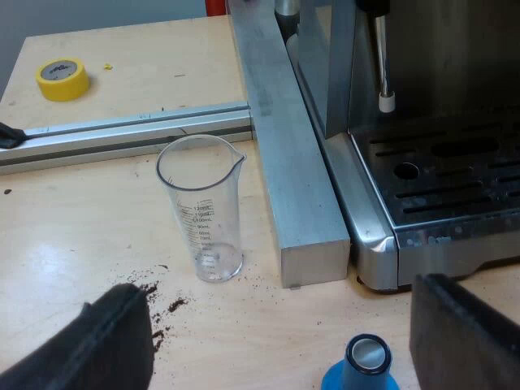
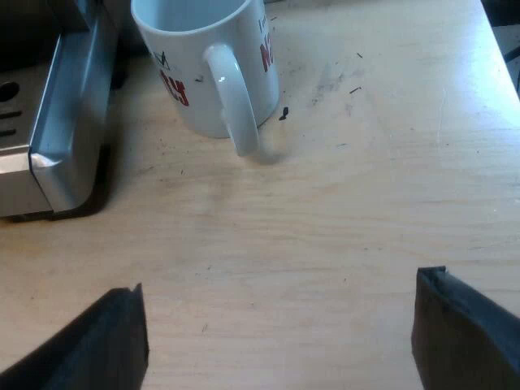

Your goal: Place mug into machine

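Left wrist view: left end effector [image 1: 278, 325] open and unladen over the surface [image 1: 81, 236], near the measuring glass [image 1: 203, 211], blue tamper [image 1: 361, 366] and espresso machine [image 1: 439, 187].
Right wrist view: right end effector [image 2: 282, 317] open; mug [image 2: 203, 73] upright on the surface beside the espresso machine.
Progress: mug ungripped; grasping, lifting and placing all remain.

A clear measuring glass [image 1: 203, 215] stands upright and empty on the pale wooden counter [image 1: 65, 236], with a printed scale on its wall. It is near the end of a thick aluminium bar [image 1: 284, 154] but does not touch it. A thinner aluminium rail [image 1: 122, 134] meets that bar at a right angle, so 2 metal pieces form a corner behind the glass. Beyond the rail lies 1 yellow tape roll [image 1: 62, 79]. Dark coffee grounds [image 1: 166, 305] are scattered near the glass's base. A blue tamper [image 1: 361, 370] stands apart from the glass. In the right wrist view, small dark crumbs [image 2: 284, 114] dot the wood.
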Motion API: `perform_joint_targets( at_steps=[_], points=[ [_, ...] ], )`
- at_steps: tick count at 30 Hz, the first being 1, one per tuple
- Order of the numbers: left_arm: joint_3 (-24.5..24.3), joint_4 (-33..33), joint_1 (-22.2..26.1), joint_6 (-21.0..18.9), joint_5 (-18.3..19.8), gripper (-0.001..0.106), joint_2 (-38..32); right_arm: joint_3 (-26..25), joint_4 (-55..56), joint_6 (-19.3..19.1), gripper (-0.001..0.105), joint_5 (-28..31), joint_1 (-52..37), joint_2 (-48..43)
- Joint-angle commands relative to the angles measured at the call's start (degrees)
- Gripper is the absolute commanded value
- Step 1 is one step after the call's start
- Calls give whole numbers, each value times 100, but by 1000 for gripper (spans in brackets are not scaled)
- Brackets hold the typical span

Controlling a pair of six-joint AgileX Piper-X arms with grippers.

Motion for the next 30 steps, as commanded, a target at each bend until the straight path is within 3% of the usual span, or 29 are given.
perform_joint_targets(
  at_steps=[1,8,14,16,18,22,24,30],
  points=[
    [18,-83,10,7,31,67,-785,-33,-93,-15,69,-11,-11,-108],
    [-18,-83,10,7,31,67,-785,-82,-436,-15,69,-11,-11,-108],
    [-363,-83,-79,-22,239,68,-656,-490,-533,-33,69,-301,-11,102],
    [-485,-110,-205,-21,440,68,-554,-621,-533,-123,69,-481,-11,243],
    [-556,-319,-505,-21,942,68,-396,-777,-519,-418,69,-915,-11,502],
    [-528,-724,-816,-21,1417,68,-283,-846,-574,-497,69,-1343,48,762],
    [-356,-1237,-1253,-21,1707,68,-107,-847,-601,-596,69,-1453,243,1036],
    [228,-2251,-1779,-21,2228,68,126,-779,-887,-1018,69,-1471,553,1366]
  ],
)
